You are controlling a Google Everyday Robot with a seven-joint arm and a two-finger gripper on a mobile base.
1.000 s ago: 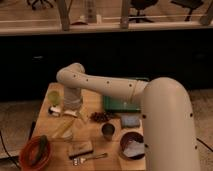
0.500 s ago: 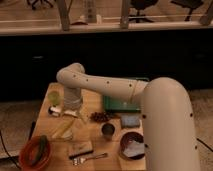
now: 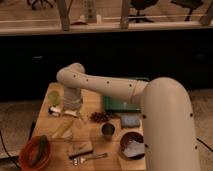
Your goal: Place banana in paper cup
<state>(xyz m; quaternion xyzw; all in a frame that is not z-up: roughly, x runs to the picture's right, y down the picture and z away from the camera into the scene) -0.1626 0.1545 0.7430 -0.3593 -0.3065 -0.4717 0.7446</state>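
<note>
My gripper (image 3: 64, 111) is low near the worktop's left edge, beside the paper cup (image 3: 54, 97), with the banana (image 3: 62, 129) lying toward the front edge; grip state cannot be determined.

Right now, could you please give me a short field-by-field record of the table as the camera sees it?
pincer: low over the table's left side, next to the paper cup
banana: lying on the table just in front of the pincer, outside the cup
paper cup: upright, far left
red bowl: front left corner
metal cup: mid-table
green tray: behind the arm
fork: front edge
task: not yet done
</note>
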